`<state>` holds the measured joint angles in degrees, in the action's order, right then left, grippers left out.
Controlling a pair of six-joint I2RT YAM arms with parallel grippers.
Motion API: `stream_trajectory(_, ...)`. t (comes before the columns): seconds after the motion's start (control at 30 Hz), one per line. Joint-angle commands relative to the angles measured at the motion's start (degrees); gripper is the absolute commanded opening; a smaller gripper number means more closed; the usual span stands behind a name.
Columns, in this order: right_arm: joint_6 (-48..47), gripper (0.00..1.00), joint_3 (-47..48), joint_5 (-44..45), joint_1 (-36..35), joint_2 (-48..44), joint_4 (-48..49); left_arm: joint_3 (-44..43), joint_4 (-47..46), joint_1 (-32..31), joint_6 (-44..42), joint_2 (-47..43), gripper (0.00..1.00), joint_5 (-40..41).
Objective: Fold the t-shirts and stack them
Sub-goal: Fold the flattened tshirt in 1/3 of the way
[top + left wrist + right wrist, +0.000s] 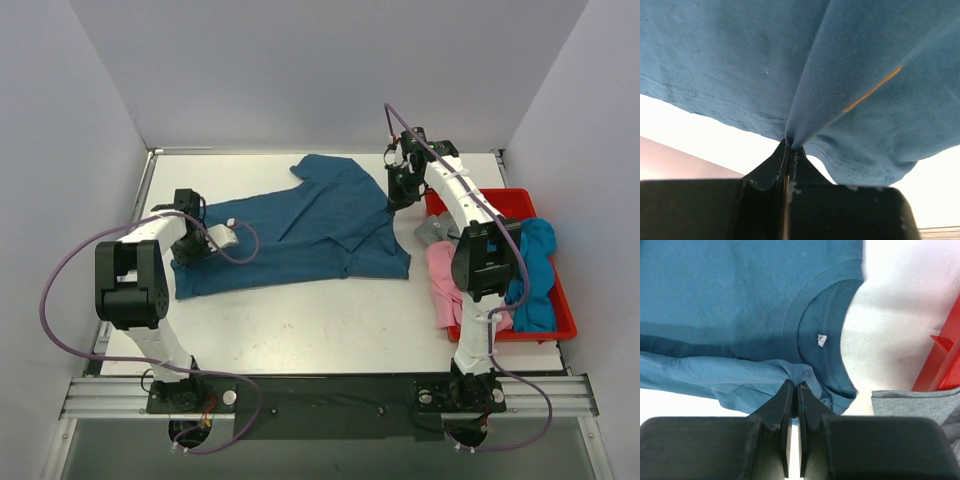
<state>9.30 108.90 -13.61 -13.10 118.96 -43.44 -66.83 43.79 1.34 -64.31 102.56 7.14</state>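
The dark teal-blue t-shirt (310, 225) lies spread across the middle of the white table. My left gripper (190, 243) is shut on its hem at the left end; the left wrist view shows the cloth (740, 60) pinched between the jaws. My right gripper (400, 190) is shut on a fold of the shirt's shoulder beside the collar (815, 325). The pink t-shirt (440, 275), the grey t-shirt (432, 230) and the turquoise-blue t-shirt (537, 275) lie bunched in the tray at the right.
The red plastic tray (560, 325) stands at the table's right edge, with its corner in the right wrist view (945, 360). Grey walls close in the back and both sides. Bare table (310, 320) lies in front of the shirt.
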Motion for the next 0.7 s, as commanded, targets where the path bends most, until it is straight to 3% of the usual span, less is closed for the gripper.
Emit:
stream_trajectory(0.0,-0.9,0.0,2.4,-1.1,0.3,2.1,0.0,-3.3,-2.7,0.4,2.3,2.1,0.0,2.2)
stream_trajectory(0.1,-1.0,0.0,2.5,0.5,0.3,2.6,0.1,-4.9,-3.2,0.4,4.5,2.9,0.0,2.2)
stream_trajectory(0.23,-1.0,0.0,3.3,2.8,-0.1,3.7,1.0,-5.2,-6.9,0.4,6.3,3.4,0.22,2.7)
stream_trajectory(0.27,-1.0,0.0,4.3,3.7,-0.2,4.7,0.8,-5.3,-7.6,0.4,6.7,3.6,0.32,3.0)
stream_trajectory(0.33,-0.9,0.19,5.5,5.9,-0.3,5.7,0.1,-6.1,-9.0,0.4,8.7,3.8,0.47,4.0)
stream_trajectory(0.37,-0.7,0.36,6.2,6.8,-0.5,5.5,-0.3,-7.1,-9.3,0.5,10.0,3.7,0.52,4.8)
stream_trajectory(0.43,-0.1,0.48,6.0,11.0,-0.9,3.3,-1.2,-8.9,-8.6,0.7,11.1,2.9,0.61,4.8)
stream_trajectory(0.53,0.7,0.56,2.6,15.3,-1.4,-2.0,-1.8,-11.2,-6.1,0.6,10.4,0.2,0.63,1.3)
stream_trajectory(0.67,4.6,0.62,-10.0,17.0,-2.3,-12.8,-2.0,-11.0,2.2,-0.1,7.5,-6.0,0.63,-6.9)
